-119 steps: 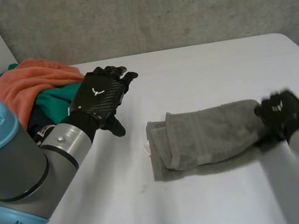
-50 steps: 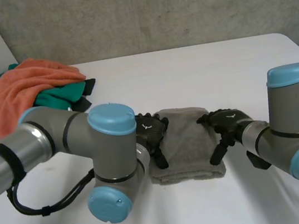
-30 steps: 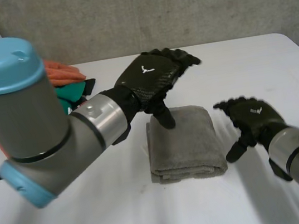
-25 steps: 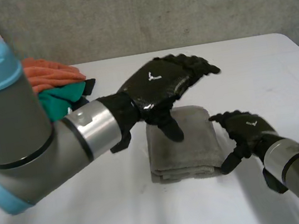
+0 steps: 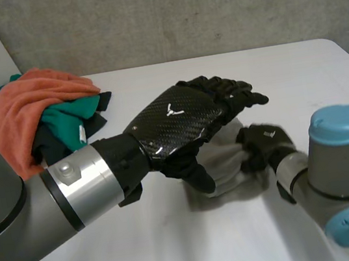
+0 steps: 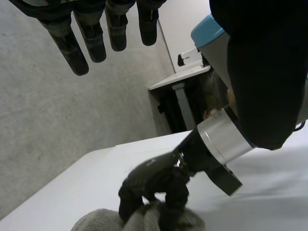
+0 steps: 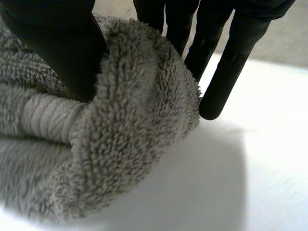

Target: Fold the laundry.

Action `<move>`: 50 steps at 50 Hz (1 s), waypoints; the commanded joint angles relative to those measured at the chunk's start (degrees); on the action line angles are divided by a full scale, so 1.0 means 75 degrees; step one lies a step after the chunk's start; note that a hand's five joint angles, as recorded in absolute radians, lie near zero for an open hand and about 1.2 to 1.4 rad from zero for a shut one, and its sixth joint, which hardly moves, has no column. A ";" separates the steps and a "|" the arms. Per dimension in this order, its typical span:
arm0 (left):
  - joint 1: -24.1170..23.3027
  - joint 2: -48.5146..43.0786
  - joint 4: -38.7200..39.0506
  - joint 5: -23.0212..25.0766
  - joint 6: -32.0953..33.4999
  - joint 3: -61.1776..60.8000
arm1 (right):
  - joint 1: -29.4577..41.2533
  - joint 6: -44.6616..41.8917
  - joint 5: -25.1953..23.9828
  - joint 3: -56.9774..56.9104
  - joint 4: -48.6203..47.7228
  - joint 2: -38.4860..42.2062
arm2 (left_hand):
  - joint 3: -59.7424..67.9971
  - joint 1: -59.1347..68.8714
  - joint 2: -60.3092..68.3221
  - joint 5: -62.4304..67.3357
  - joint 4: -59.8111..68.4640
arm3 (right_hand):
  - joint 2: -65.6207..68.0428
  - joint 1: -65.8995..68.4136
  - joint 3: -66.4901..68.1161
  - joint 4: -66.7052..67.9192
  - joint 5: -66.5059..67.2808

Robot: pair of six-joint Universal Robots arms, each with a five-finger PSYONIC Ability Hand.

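A folded grey towel (image 5: pixel 230 156) lies in the middle of the white table (image 5: pixel 147 253). My left hand (image 5: pixel 180 122) hovers above it with fingers straight and spread, holding nothing, and hides the towel's left part. My right hand (image 5: pixel 264 143) is at the towel's right edge. In the right wrist view its thumb (image 7: pixel 57 43) and fingers (image 7: pixel 236 62) pinch a thick fold of the towel (image 7: pixel 125 144) between them. The left wrist view shows my left hand's straight fingers (image 6: pixel 91 33) above the right hand (image 6: pixel 151 180), which is curled on the towel (image 6: pixel 96 222).
A pile of orange, green and dark laundry (image 5: pixel 33 105) sits at the table's back left corner. A concrete wall stands behind the table. My right arm's elbow (image 5: pixel 345 170) is low at the front right. A desk (image 6: pixel 185 77) stands beyond the table.
The right hand has moved in and closed on the towel's right edge, bunching it. The left hand has risen a little over the towel and stays open.
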 commanded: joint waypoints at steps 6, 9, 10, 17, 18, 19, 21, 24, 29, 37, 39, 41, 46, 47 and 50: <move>0.0028 0.0100 0.0000 -0.0152 -0.0150 0.0228 | -0.1854 -0.1123 0.0272 -0.2386 0.0159 0.0872 | -0.0244 -0.0093 -0.0204 -0.0323 -0.0187 | 0.2212 0.3073 0.2192 0.1568 0.2489; 0.0028 0.0088 0.0070 -0.0152 -0.0244 0.0251 | -0.2347 -0.1452 0.0354 -0.3627 0.0335 0.1587 | -0.0244 -0.0093 -0.0204 -0.0323 -0.0187 | 0.2212 0.3073 0.2192 0.1568 0.2489; 0.0028 0.0088 0.0117 -0.0152 -0.0279 0.0240 | -0.2464 -0.1476 0.0354 -0.3955 0.0393 0.1797 | -0.0244 -0.0093 -0.0204 -0.0323 -0.0187 | 0.2212 0.3073 0.2192 0.1568 0.2489; 0.0039 0.0076 0.0433 -0.0152 -0.0630 0.0263 | -0.3495 -0.1546 0.0459 -0.7762 0.1751 0.4094 | -0.0244 -0.0093 -0.0204 -0.0323 -0.0187 | 0.2212 0.3073 0.2192 0.1568 0.2489; 0.0039 0.0076 0.0457 -0.0152 -0.0666 0.0263 | -0.3624 -0.1546 0.0471 -0.8266 0.1985 0.4352 | -0.0244 -0.0093 -0.0204 -0.0323 -0.0187 | 0.2212 0.3073 0.2192 0.1568 0.2489; 0.0039 0.0076 0.0480 -0.0152 -0.0701 0.0275 | -0.3729 -0.1558 0.0471 -0.8782 0.2231 0.4644 | -0.0244 -0.0093 -0.0204 -0.0323 -0.0187 | 0.2212 0.3073 0.2192 0.1568 0.2489; 0.0039 0.0065 0.0527 -0.0152 -0.0795 0.0275 | -0.4046 -0.1581 0.0401 -1.0305 0.3016 0.5523 | -0.0244 -0.0093 -0.0204 -0.0323 -0.0187 | 0.2212 0.3073 0.2192 0.1568 0.2489; 0.0039 0.0030 0.0574 -0.0152 -0.0877 0.0263 | -0.4233 -0.1605 0.0343 -1.1921 0.3684 0.6436 | -0.0244 -0.0093 -0.0204 -0.0323 -0.0187 | 0.2212 0.3073 0.2192 0.1568 0.2489; 0.0004 -0.0029 0.0598 -0.0152 -0.0877 0.0263 | -0.4456 -0.1605 0.0307 -1.1799 0.3617 0.6511 | -0.0244 -0.0093 -0.0204 -0.0323 -0.0187 | -0.5994 -0.5133 -0.6015 -0.6638 -0.5717; 0.0016 -0.0088 0.0586 -0.0164 -0.0877 0.0404 | -0.4750 -0.1616 0.0108 -1.1752 0.3745 0.6125 | -0.0244 -0.0093 -0.0204 -0.0323 -0.0187 | -0.7121 -0.6260 -0.7142 -0.7765 -0.6844; -0.0007 -0.0088 0.0597 -0.0164 -0.0889 0.0404 | -0.4773 -0.1640 -0.0357 -1.1473 0.4048 0.5798 | -0.0244 -0.0093 -0.0204 -0.0323 -0.0187 | -0.7121 -0.6260 -0.7142 -0.7765 -0.6844; 0.0004 -0.0065 0.0586 -0.0164 -0.0900 0.0392 | -0.4797 -0.1733 -0.0687 -1.1249 0.4271 0.5551 | -0.0244 -0.0093 -0.0204 -0.0323 -0.0187 | -0.7121 -0.6260 -0.7142 -0.7765 -0.6844; 0.0004 0.0018 0.0586 -0.0164 -0.0900 0.0322 | -0.4797 -0.2856 -0.0597 -1.0698 0.4729 0.4906 | -0.0244 -0.0093 -0.0204 -0.0323 -0.0187 | -0.7121 -0.6260 -0.7142 -0.7765 -0.6844; 0.0004 0.0029 0.0586 -0.0164 -0.0900 0.0322 | -0.4762 -0.3578 -0.0085 -1.0511 0.4707 0.4696 | -0.0244 -0.0093 -0.0204 -0.0323 -0.0187 | -0.7121 -0.6260 -0.7142 -0.7765 -0.6844; 0.0016 0.0053 0.0586 -0.0187 -0.0900 0.0310 | -0.4738 -0.5071 0.1066 -1.0252 0.4496 0.4191 | -0.0244 -0.0093 -0.0204 -0.0323 -0.0187 | -0.7121 -0.6260 -0.7142 -0.7765 -0.6844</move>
